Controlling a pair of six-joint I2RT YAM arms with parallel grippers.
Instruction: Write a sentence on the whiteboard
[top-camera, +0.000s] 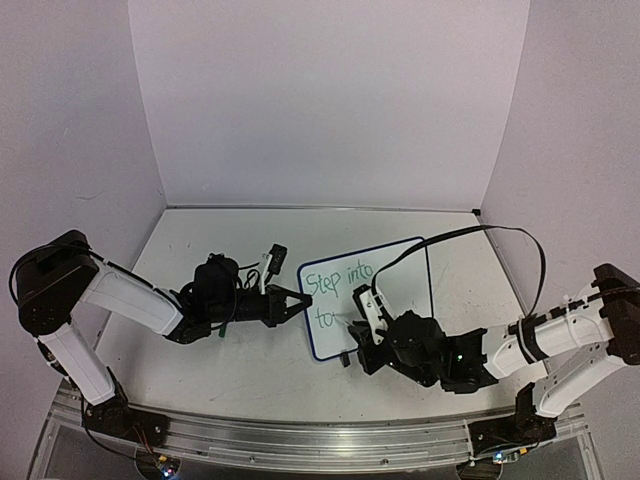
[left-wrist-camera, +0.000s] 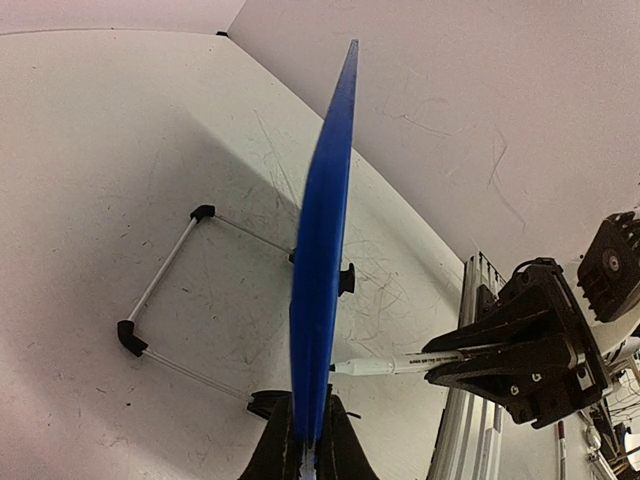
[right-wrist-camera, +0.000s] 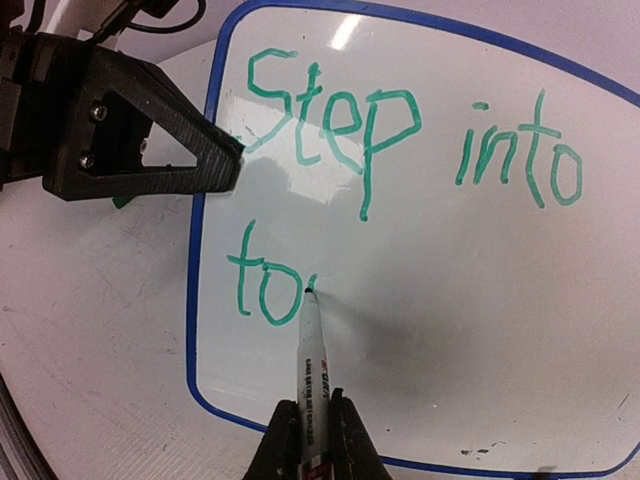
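The whiteboard (top-camera: 385, 280) stands tilted on the table, blue-rimmed; it shows face-on in the right wrist view (right-wrist-camera: 450, 300) and edge-on in the left wrist view (left-wrist-camera: 322, 250). The sentence (right-wrist-camera: 400, 130) reads "Step into" in green, with "to" and a fresh short stroke below it. My left gripper (top-camera: 297, 303) is shut on the board's left edge (left-wrist-camera: 308, 440). My right gripper (right-wrist-camera: 312, 425) is shut on a white marker (right-wrist-camera: 311, 360), whose tip touches the board just right of "to". The marker also shows in the left wrist view (left-wrist-camera: 385, 366).
The board's wire stand with black feet (left-wrist-camera: 160, 300) rests on the scuffed tabletop behind the board. A metal rail (top-camera: 300, 432) runs along the near table edge. White walls (top-camera: 330, 100) enclose the back and sides.
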